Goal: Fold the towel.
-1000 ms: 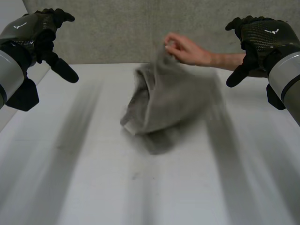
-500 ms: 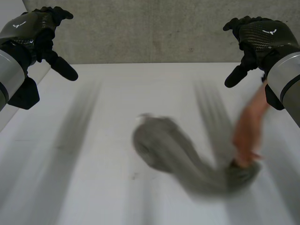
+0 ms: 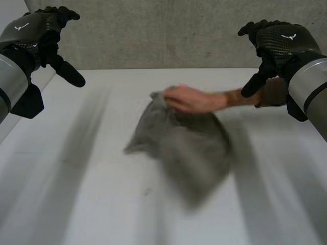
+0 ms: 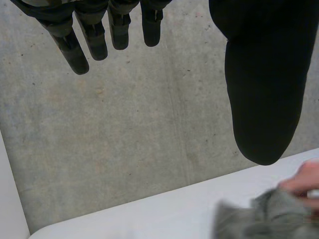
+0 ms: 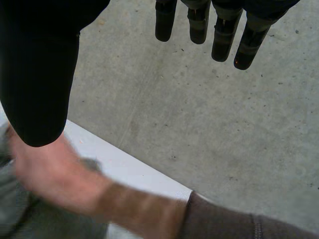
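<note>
Towel first: where is it found, and by what is it held?

It is seen bunched in a loose grey heap near the middle of the white table. Its far end is gripped by a person's hand, which is reached in from the robot's right side. It is touched by neither robot hand.

How are the robot's hands set?

The left hand is held raised at the far left, well apart from the cloth. In its wrist view the fingers are seen straight and spread from the thumb, with nothing between them. The right hand is held raised at the far right, over the person's forearm, and its fingers are likewise relaxed and empty.

Which step is judged to be in hand?

Folding is not yet begun. The cloth appears to be handled by the person alone, so the step is judged to be the setting-up before the first fold.

What is called for next?

The person's hand must be withdrawn, and the towel must be spread flat. Then an edge or two corners have to be located, both hands lowered to them, and the cloth pinched so that one half can be carried over the other. While it is crumpled, no corner can be told apart, so a grasp point cannot be picked with confidence.
</note>
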Robot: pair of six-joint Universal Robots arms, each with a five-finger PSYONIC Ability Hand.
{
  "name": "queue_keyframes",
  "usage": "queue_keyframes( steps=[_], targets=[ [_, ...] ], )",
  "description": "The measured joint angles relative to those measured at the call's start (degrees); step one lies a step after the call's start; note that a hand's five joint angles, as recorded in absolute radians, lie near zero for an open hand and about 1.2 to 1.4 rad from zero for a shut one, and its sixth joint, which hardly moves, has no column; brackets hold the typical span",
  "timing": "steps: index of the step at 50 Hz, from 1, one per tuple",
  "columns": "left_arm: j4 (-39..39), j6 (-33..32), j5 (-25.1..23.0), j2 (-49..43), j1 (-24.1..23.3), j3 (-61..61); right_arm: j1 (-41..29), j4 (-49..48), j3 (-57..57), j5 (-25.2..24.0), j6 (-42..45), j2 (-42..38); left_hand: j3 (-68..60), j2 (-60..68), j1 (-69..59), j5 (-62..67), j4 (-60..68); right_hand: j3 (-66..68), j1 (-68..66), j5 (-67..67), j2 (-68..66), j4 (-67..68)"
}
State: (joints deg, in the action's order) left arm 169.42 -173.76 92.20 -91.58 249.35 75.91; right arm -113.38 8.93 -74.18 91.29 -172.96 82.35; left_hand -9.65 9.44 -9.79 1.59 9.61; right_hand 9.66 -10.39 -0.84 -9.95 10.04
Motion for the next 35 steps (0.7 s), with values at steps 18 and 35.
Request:
queue_keyframes(
  steps=[18,35],
  targets=[
    [0.7,0.0,0.0,0.0,0.1,0.6,-0.1,0.0,-0.2,-0.1,0.1,0.0,0.0,0.0,0.0,0.0,0.0,0.0,0.0,0.0,0.0,0.0],
    [0.7,0.0,0.0,-0.4,0.1,0.9,-0.1,-0.2,-0.3,-0.5,0.4,-0.1,0.7,-0.5,0.0,0.0,-0.6,0.0,0.0,0.0,0.0,0.0]
  ],
)
